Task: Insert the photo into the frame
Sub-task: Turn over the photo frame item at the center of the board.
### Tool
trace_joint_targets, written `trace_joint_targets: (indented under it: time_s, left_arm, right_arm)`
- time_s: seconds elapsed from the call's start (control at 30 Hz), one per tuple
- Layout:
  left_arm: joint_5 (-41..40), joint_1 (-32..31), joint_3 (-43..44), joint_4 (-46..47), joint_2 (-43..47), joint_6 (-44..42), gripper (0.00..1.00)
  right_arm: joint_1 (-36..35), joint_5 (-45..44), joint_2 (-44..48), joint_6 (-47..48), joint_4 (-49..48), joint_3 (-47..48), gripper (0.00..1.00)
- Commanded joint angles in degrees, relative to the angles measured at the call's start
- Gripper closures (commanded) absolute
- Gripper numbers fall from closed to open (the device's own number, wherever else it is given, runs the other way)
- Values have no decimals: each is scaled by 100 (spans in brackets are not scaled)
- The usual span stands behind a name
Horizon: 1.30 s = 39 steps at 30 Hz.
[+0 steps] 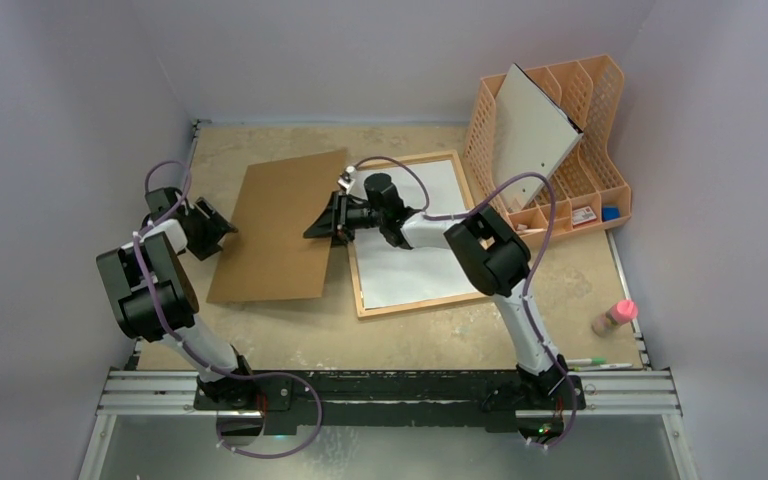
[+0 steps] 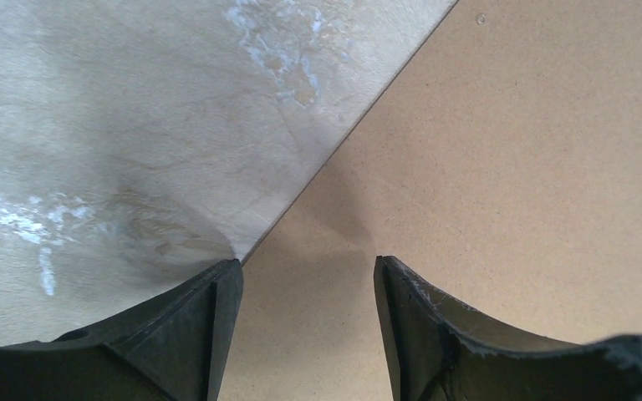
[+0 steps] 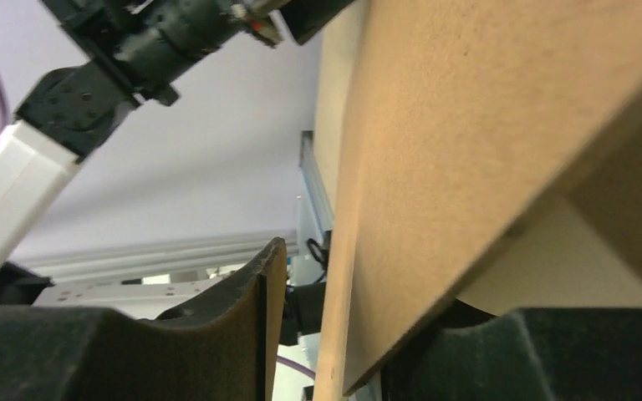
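Left gripper (image 1: 222, 228): is being held at the left edge of the brown panel (image 1: 275, 235), left of centre in the top view. Its fingers (image 2: 217, 326) are being kept spread, and nothing is being pinched. In its wrist view the panel's edge is being seen running diagonally between them.

Right gripper (image 1: 325, 222): is being held at the panel's right edge, near the middle of the top view. The edge is being straddled by its fingers (image 3: 242, 317). A gap is being left between one finger and the panel, so the jaws are apart and not pinching.

Panel: is being shown between the two grippers, just left of the frame (image 1: 415, 305).

Frame: is being shown flat on the table (image 1: 440, 340), right of centre, partly hidden by the right arm.

Photo (image 1: 405, 265): is being shown inside the frame, white side up.

Organizer (image 1: 585, 100): is being shown at the upper right, with a white-grey board (image 1: 535, 125) leaning in it.

Bottle (image 1: 615, 317): is being shown at the right edge, well apart from the frame.
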State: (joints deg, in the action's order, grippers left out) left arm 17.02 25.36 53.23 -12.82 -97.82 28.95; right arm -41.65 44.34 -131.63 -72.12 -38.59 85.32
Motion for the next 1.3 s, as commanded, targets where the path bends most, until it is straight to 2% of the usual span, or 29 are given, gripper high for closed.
trace_joint_targets:
  time_s: [0.0, 0.2, 0.4, 0.47, 0.83, 1.07, 1.27]
  left_arm:
    - [364, -181, -454, -1112, -396, 103, 37]
    - [329, -181, -438, -1133, -298, 111, 37]
    - [310, -176, -318, -1291, 37, 54, 37]
    - [315, -178, -237, -1370, 241, 24, 36]
    - [772, -194, 239, -1570, 1629, -289, 27]
    - [1065, -518, 748, -1290, 2252, -220, 23]
    - [1466, -851, 1372, -939, 2351, 17, 22]
  right_arm:
    - [-16, -291, 620, 787, 669, -257, 60]
    - [42, -776, 926, 1177, 1172, -333, 70]
    - [84, -1173, 1146, 1458, 1642, -80, 95]
    - [103, -1249, 1224, 1559, 1831, 41, 100]
    - [239, -1601, 2003, 2631, 2891, 723, 100]
    - [275, -2443, 2811, 3689, 3825, 1201, 100]
    - [342, -3183, 3332, 4318, 4664, 1475, 100]
